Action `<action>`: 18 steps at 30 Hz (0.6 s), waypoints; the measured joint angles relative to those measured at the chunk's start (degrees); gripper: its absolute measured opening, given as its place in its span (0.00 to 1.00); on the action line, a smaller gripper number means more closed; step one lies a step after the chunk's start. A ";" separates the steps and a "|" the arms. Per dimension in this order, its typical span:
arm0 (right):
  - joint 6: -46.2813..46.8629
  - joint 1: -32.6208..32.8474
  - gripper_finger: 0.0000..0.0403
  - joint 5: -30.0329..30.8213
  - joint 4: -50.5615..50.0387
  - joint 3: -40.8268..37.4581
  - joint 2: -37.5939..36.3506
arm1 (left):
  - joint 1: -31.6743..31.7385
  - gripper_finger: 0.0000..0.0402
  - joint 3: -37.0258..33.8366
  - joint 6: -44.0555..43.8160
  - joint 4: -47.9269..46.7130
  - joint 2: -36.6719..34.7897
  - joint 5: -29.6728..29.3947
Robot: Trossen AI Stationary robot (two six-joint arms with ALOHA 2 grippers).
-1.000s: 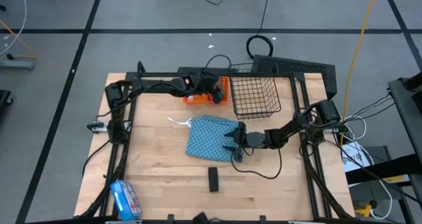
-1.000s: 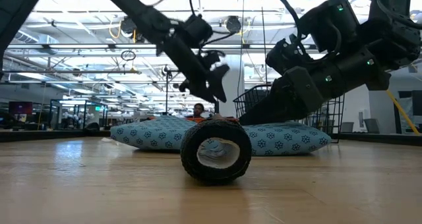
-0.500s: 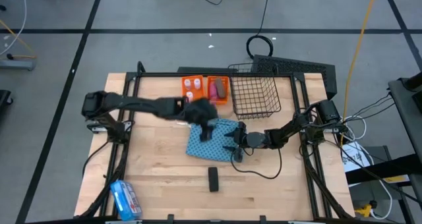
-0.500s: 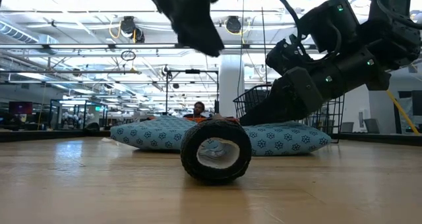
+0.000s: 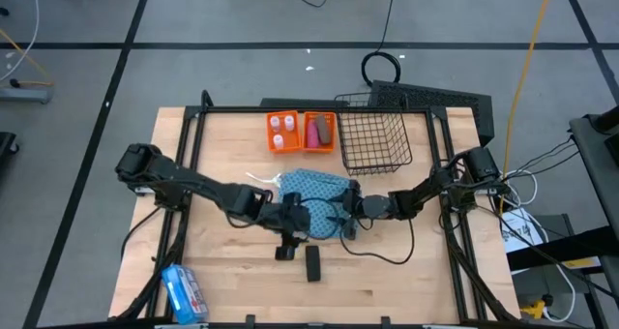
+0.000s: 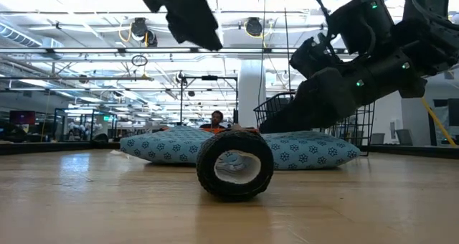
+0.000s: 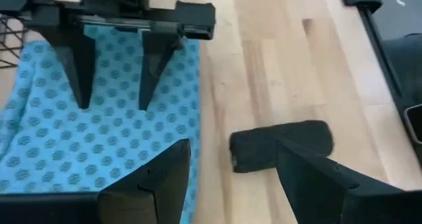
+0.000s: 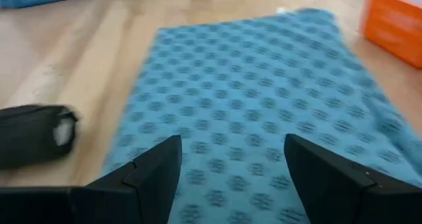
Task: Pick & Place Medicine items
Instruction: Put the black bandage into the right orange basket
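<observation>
The black bar (image 5: 312, 262) lies flat on the table near its near edge; the low view shows its end (image 6: 234, 165) head-on, and it also shows in the left wrist view (image 7: 280, 145). My left gripper (image 5: 290, 238) (image 7: 227, 174) is open above the table, just left of the bar. My right gripper (image 5: 337, 218) (image 8: 232, 141) is open and low over the right part of the blue patterned cloth (image 5: 308, 201) (image 8: 250, 99). Tiny white bottles (image 5: 280, 128) and a pink tube with a brown piece (image 5: 319, 131) sit in the orange tray (image 5: 302, 147).
A wire basket (image 5: 375, 135) stands at the far edge, right of the orange tray. A blue and white packet (image 5: 184, 290) lies at the near left corner. Bare wood stretches along the near edge on both sides of the bar. A cable (image 5: 387, 252) trails from the right arm.
My left arm has swung from the orange tray at the far edge across the blue cloth toward the near edge, ending beside the black bar. My right gripper has stayed low over the cloth. The bar and cloth have stayed put.
</observation>
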 joint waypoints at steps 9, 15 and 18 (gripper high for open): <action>-3.53 3.01 0.64 -4.08 5.79 0.02 0.00 | -2.78 0.57 0.11 -2.70 3.10 -0.97 -8.08; -1.44 3.34 0.64 -3.99 5.96 0.02 0.00 | -4.23 0.57 0.07 0.89 0.81 2.99 -0.07; -0.95 3.32 0.64 -3.93 5.74 0.03 0.00 | -5.23 0.57 0.06 9.81 1.33 6.13 -1.64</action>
